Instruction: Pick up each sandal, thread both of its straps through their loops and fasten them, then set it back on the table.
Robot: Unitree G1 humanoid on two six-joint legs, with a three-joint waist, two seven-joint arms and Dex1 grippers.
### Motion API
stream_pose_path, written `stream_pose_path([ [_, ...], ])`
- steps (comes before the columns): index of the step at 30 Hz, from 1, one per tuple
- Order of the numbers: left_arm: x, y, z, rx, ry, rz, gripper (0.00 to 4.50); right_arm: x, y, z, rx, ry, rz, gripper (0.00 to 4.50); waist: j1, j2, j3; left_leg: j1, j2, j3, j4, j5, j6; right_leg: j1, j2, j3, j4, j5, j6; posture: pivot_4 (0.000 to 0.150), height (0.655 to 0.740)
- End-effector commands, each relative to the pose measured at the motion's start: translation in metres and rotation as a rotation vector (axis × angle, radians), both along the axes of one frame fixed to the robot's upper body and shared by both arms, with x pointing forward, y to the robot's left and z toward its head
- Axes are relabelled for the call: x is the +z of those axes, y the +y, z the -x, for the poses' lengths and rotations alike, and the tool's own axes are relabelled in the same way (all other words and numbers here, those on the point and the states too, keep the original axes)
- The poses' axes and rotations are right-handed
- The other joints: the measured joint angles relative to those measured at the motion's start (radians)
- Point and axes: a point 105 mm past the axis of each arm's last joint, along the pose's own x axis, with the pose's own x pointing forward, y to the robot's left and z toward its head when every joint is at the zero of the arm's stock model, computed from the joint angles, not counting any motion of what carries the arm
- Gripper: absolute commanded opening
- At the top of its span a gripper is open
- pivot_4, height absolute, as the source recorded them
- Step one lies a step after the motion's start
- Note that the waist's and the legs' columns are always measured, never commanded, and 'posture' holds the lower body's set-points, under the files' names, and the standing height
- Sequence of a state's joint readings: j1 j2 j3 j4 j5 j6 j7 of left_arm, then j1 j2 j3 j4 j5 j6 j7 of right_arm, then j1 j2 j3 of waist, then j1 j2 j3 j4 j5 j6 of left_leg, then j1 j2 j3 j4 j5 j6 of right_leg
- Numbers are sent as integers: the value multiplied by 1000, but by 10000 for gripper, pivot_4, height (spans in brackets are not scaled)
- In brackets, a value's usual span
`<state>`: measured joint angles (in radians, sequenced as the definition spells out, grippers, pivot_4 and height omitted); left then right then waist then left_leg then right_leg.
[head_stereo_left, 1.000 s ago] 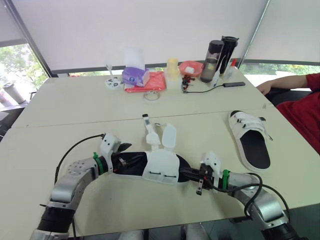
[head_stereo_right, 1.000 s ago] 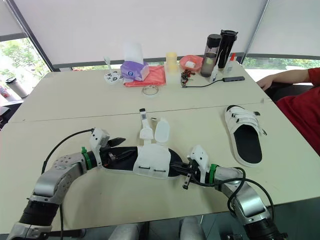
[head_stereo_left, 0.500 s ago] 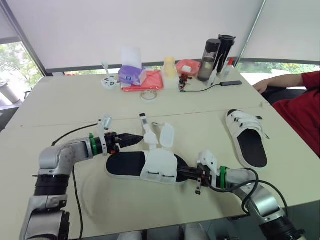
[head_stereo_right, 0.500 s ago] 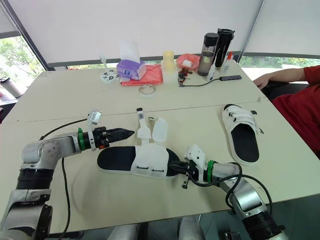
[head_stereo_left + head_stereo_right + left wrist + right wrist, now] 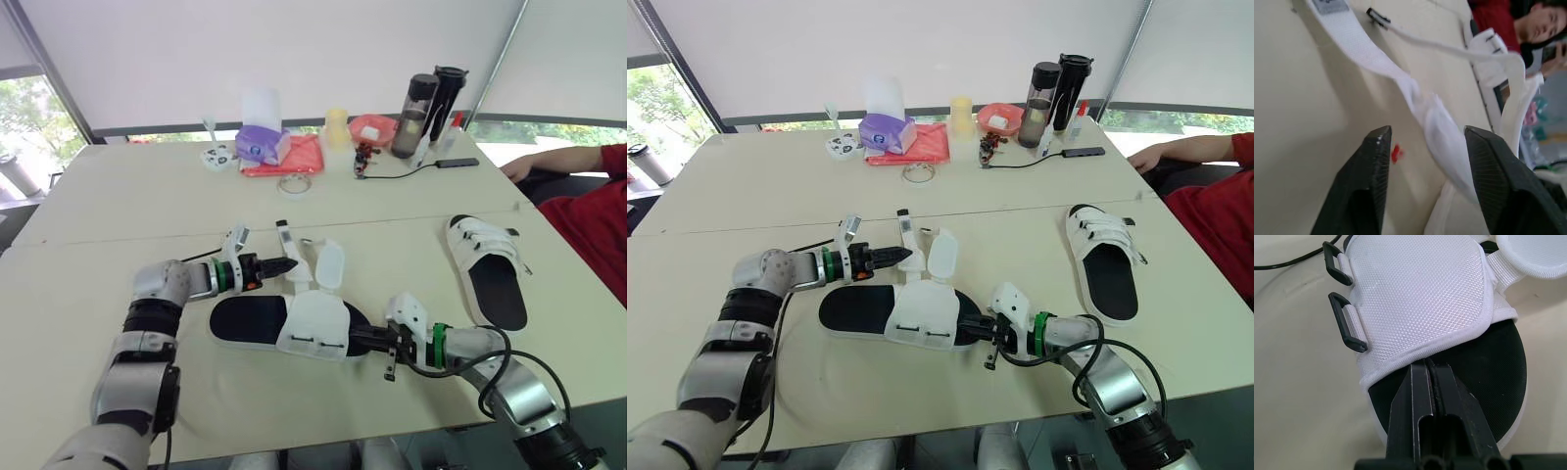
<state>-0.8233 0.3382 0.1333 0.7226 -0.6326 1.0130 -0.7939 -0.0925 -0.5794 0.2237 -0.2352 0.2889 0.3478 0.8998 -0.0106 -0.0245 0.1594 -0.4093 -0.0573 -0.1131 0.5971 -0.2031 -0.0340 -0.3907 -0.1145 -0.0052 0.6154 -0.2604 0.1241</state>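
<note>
Left gripper (image 5: 290, 264), off the heel, now gapes around the strap (image 5: 287, 242) for threading; right gripper (image 5: 361, 340) clamps the sandal (image 5: 315, 325) toe.

You have one sandal (image 5: 294, 328) near the table's (image 5: 108, 206) front edge, with the left gripper (image 5: 289, 264) behind it and the right gripper (image 5: 364, 340) at its right end. The second sandal (image 5: 490, 274) lies well to the right, and the bottles (image 5: 419, 117) stand far behind.

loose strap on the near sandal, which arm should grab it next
Left: the left gripper is open right at the loose strap; the right gripper is shut at the sandal's other end.
</note>
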Motion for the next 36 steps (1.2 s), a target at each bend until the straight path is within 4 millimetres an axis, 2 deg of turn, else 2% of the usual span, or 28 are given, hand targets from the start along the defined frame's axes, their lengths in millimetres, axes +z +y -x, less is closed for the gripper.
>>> stream_pose_path([
  [1, 14, -1, -17, 64, -18, 78, 22966, -21, -6, 4, -34, 76, 77, 0, -2, -1, 1, 0, 0, 0, 0, 0, 0, 0, 0, 0, 0, 0, 1, 1500, 7400],
  [8, 13, -9, -30, 120, -16, 107, 22966, -21, -5, 2, -41, 69, 80, 0, -3, -3, 3, 0, 0, 1, -1, 1, 2, -1, 1, 0, 0, 2, 6, 1500, 7400],
  [11, 13, -9, -35, 142, -46, 102, 13812, -21, -6, 1, -46, 64, 82, 0, -3, -3, 4, 0, 0, 1, -1, 1, 2, -1, 1, 0, 0, 2, 7, 1500, 7400],
  [14, 17, -7, -38, 155, -75, 110, 491, -21, -6, 1, -48, 64, 80, 0, -2, -3, 4, 0, 0, 1, -1, 1, 2, 0, 1, 0, 0, 2, 7, 1500, 7400],
  [16, 20, -6, -40, 165, -95, 111, 491, -22, -6, 1, -48, 64, 81, 0, -3, -3, 4, 0, 0, 1, -1, 1, 1, 0, 1, 0, 0, 2, 7, 1500, 7400],
  [19, 36, -3, -43, 148, -241, 53, 491, -22, -7, 2, -46, 63, 86, 0, -3, -3, 4, 0, 0, 1, -1, 1, 0, 0, 1, 0, 0, 2, 7, 1500, 7400],
  [23, 56, -7, -39, 76, -590, -149, 491, -22, -10, 1, -48, 56, 95, 0, -3, -3, 5, 0, 0, 1, -1, 2, -1, 0, 1, 0, 0, 4, 4, 1500, 7400],
  [25, 76, -14, -21, -22, -919, -298, 491, -23, -13, 1, -48, 53, 106, 0, -4, -2, 5, 0, 1, 1, -1, 1, -3, 0, 1, 0, 0, 5, 3, 1500, 7400],
  [26, 80, -20, -4, -126, -1093, -390, 491, -24, -14, 1, -49, 52, 109, 0, -6, -2, 5, 0, 1, 1, -1, 1, -3, -1, 1, 1, 0, 5, 2, 1500, 7400],
  [28, 75, -29, 22, -284, -1302, -503, 491, -24, -16, 0, -48, 50, 113, 0, -1, -1, 5, 0, 1, 3, -3, 1, -4, -1, 0, 2, -1, 4, 1, 1500, 7400],
  [32, 50, -23, 64, -543, -1770, -698, 491, -25, -17, -1, -49, 45, 115, 0, 6, 1, 4, 0, 0, 3, -2, 1, -5, 0, -2, 2, -2, 3, -3, 1500, 7400],
  [35, 49, -13, 75, -541, -2057, -734, 491, -26, -18, -3, -53, 41, 113, 0, 12, 1, 5, 0, 1, 4, -2, 1, -5, 0, -4, 2, -3, 3, -3, 1500, 7400],
  [36, 52, -10, 82, -551, -2213, -740, 491, -26, -18, -3, -55, 40, 113, 0, 16, 0, 5, 0, 1, 4, -2, 1, -5, 0, -4, 2, -3, 3, -3, 1500, 7400],
])
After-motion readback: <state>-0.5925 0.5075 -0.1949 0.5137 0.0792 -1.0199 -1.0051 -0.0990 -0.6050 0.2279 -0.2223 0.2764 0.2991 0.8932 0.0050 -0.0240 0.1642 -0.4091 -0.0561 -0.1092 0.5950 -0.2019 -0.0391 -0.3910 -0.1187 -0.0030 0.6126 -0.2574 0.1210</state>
